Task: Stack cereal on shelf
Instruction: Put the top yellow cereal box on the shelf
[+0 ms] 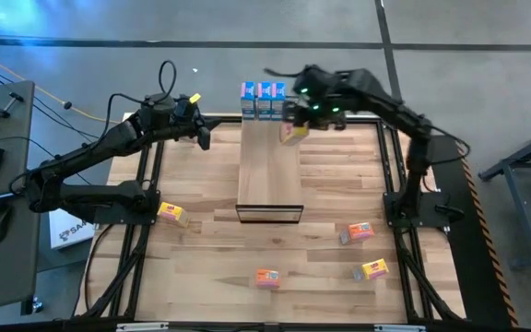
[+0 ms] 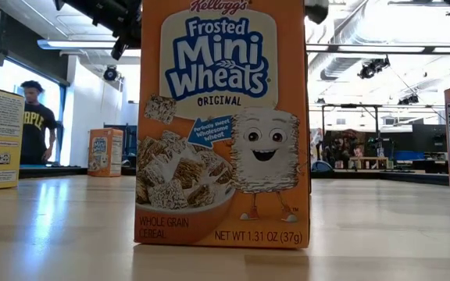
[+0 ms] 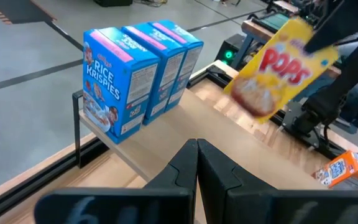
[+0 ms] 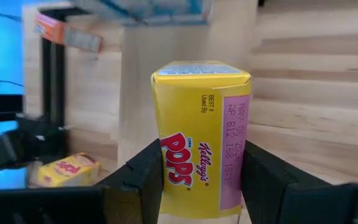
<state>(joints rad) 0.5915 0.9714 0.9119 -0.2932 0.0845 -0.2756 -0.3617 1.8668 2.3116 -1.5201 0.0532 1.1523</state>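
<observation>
The shelf (image 1: 269, 175) is a long light-wood plank unit running from the table's middle to its far edge. Three blue Rice Krispies boxes (image 1: 263, 101) stand upright in a row on its far end (image 3: 135, 74). My right gripper (image 1: 293, 129) hovers over the shelf just near of them, shut on a yellow Pops box (image 3: 284, 68). My left gripper (image 1: 203, 138) waits left of the shelf's far end, shut and empty (image 3: 196, 155). My right gripper pinches the yellow Pops box (image 4: 201, 137) between its two fingers (image 4: 145, 177), one on each side of the end (image 4: 197, 186) nearest the wrist. It comes slanting down from the table's far right. The box is lifted clear and tilted above the shelf.
Loose boxes lie on the tabletop: a yellow one (image 1: 173, 214) near the left arm's base, an orange one (image 1: 359, 231) and a yellow one (image 1: 374, 269) at the right, an orange one (image 1: 266, 278) near the front edge. A person (image 2: 33, 125) stands in the room beyond.
</observation>
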